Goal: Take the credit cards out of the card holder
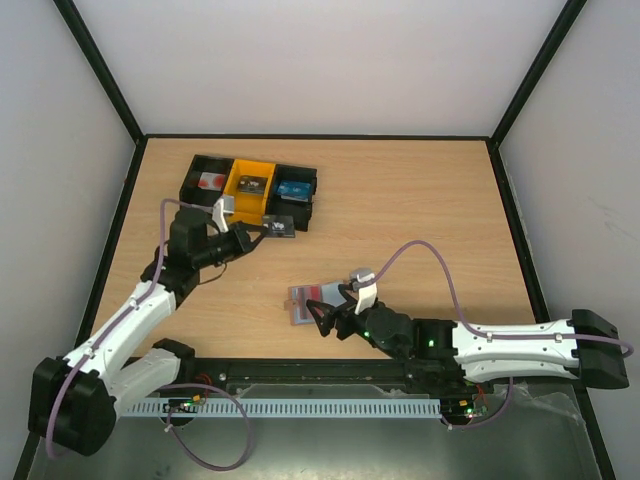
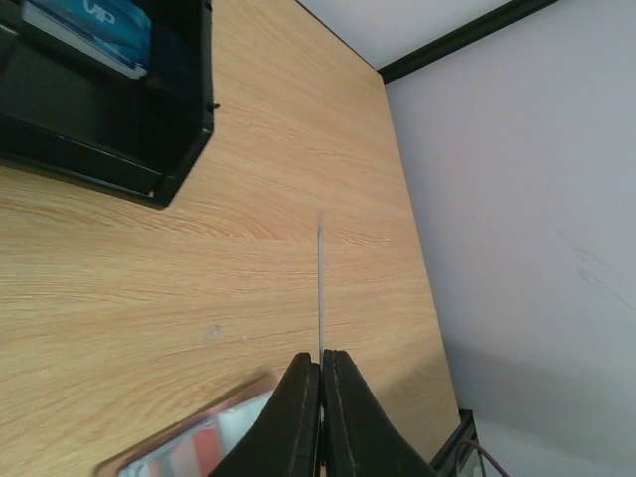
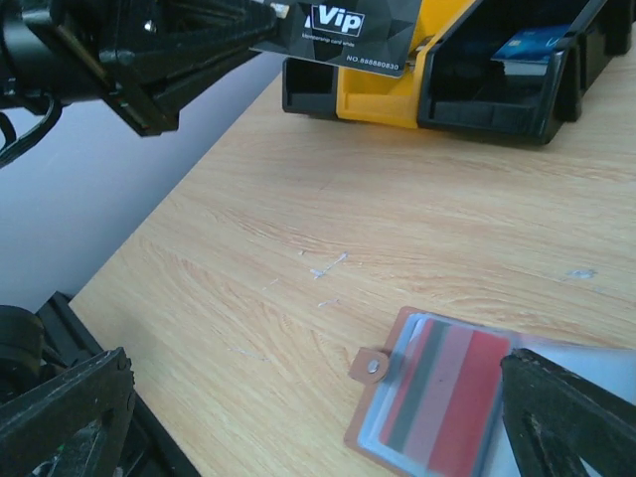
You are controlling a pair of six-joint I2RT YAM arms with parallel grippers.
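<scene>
So far: black card (image 3: 348,25) out, clamped in left gripper (image 2: 321,360), far left.
Remaining: red card (image 3: 467,407) in card holder (image 3: 373,368); right gripper (image 1: 325,318) apart.

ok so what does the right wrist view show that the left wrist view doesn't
Only the right wrist view: the printed face of the black vip card in the left end effector, the yellow bin, the card holder with its snap tab and a red card in its pocket, and the right end effector wide open.
Only the left wrist view: that card edge-on, a thin line pinched between shut fingers.
Both: the wooden table, the black bin with a blue card, and part of the card holder.
</scene>
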